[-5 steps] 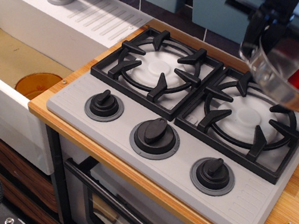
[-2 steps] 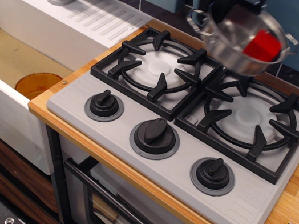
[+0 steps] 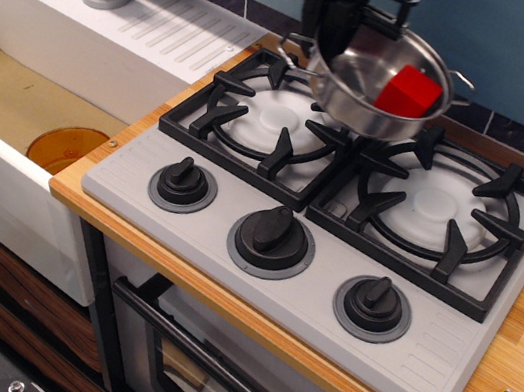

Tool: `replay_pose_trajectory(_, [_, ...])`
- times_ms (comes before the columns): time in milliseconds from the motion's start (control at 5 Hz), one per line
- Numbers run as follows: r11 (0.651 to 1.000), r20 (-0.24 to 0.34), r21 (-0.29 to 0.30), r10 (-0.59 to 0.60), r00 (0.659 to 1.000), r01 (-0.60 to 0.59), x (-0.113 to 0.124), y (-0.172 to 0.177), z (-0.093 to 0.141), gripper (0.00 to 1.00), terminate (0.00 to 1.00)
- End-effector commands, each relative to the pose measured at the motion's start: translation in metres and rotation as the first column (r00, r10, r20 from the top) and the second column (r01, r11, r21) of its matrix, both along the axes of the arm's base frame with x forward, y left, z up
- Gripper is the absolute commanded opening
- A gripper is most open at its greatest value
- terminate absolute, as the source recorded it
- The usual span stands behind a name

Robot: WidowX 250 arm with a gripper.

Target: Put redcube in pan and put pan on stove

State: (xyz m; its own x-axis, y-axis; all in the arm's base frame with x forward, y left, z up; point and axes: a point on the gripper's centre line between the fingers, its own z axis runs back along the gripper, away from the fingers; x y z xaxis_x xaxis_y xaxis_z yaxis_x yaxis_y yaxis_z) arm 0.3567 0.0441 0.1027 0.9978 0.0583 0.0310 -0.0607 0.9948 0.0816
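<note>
One step is left for you, by the look of it: the redcube [image 3: 409,90] already sits inside the pan [image 3: 378,83], so only the set-down on the stove [image 3: 312,256] remains. You are holding the pan up near the far edge of the desk, over the seam between the two black grates, and it tilts so that its open mouth faces the camera and the cube rests against the right-hand wall.

Level the pan before you lower it; tilted as it is, a quick move could roll the cube out over the rim. Then pick one burner and centre the pan over its white disc, since landing astride the two grates would probably leave it rocking. The left burner [image 3: 278,118] is the nearer one. Come down slowly until the base rests flat on the grate arms, and only then let go.

Your gripper [image 3: 334,28] reaches down from the far side onto the pan's back-left rim, with the jaws apparently clamped on that rim, though the contact itself is hard to make out. The cube lies to the right of the jaws, apart from them, across the bowl. The sink [image 3: 15,102] toward the left edge of the desk is well clear.
</note>
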Motion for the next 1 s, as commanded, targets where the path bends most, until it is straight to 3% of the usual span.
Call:
replay_pose_trajectory(0, [1.000, 0.123, 0.003, -0.016, 0.992, 0.015, 0.003, 0.031, 0.012, 0.00, 0.00])
replay_pose_trajectory(600, [0.999, 0.160, -0.026, -0.036, 0.986, 0.040, 0.005, 0.065, -0.018, 0.00, 0.00])
replay_pose_trajectory(800, [0.999, 0.167, -0.016, -0.039, 0.985, 0.043, 0.002, 0.069, -0.027, 1.00, 0.00])
